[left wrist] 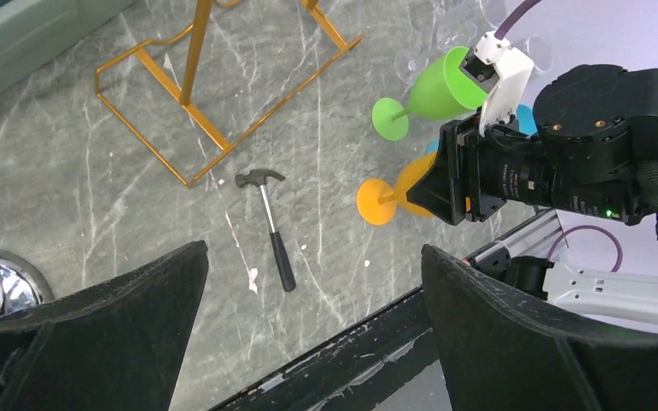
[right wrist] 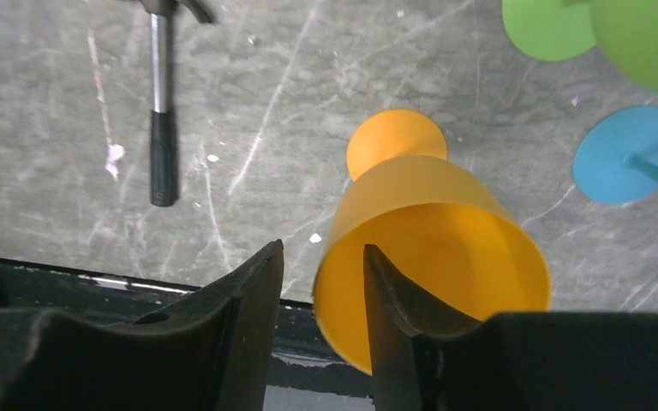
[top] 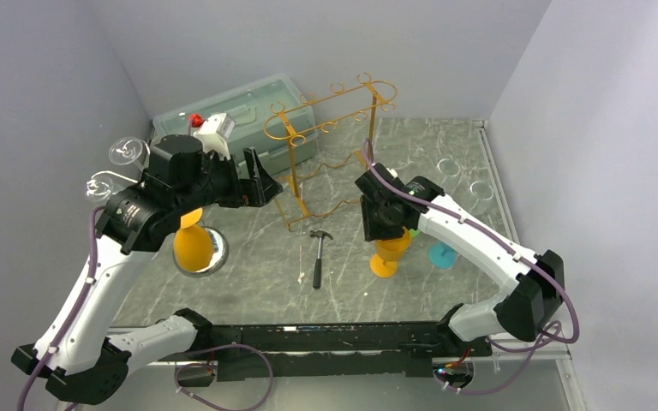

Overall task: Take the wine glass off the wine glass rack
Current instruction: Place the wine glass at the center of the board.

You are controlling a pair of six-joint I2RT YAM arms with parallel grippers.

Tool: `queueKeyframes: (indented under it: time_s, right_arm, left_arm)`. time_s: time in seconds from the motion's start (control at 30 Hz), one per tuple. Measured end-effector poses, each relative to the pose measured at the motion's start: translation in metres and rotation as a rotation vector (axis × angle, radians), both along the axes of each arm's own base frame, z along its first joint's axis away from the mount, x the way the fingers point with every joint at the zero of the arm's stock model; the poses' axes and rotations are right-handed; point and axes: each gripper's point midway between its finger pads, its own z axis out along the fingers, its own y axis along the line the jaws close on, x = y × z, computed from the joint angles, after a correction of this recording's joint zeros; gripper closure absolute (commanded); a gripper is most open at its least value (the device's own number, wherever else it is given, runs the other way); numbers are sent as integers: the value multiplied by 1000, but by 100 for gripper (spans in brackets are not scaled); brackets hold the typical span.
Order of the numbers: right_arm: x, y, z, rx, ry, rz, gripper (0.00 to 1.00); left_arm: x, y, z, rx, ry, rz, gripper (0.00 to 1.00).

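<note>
The right hand (right wrist: 321,253) straddles the rim of the orange wine glass (right wrist: 433,223) — one finger outside the bowl, one dipped inside. The jaws stand parted, with a sliver of gap beside the wall, so nothing is pinched. The glass stands upright on its foot near the front of the bench (right wrist: 308,77), well apart from the rack (top: 330,137).

The step in hand looks like the release. It is best finished by rising straight up, so the inner finger cannot hook the rim and tip the glass toward the hammer (right wrist: 161,128) or the green glass (right wrist: 643,34) and blue glass (right wrist: 630,154) near it. The left hand (left wrist: 313,250) hangs spread wide and empty.

The orange glass looks like smooth, translucent plastic: a flared bowl, a thin stem, a flat round foot — probably light and easy to topple. The bench is hard, grey-veined and scuffed. The hammer has a steel head and a black grip. Farther back, the rack is thin gold wire with looped rails, and no glass shows on it.
</note>
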Motion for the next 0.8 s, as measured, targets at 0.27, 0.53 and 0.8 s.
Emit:
queueKeyframes:
  time_s: [0.27,0.53,0.8]
  right_arm:
    - [9,6,28,51,-72,4,37]
    - [4,0,67,128,-173,7,19]
    - [13,6,111,228,-309,27,10]
  left_arm:
    - [4,0,28,-26,-59,6,1]
    - [22,17,65,11,-152,118,1]
    - [63,70,81,211,-211,429,1]
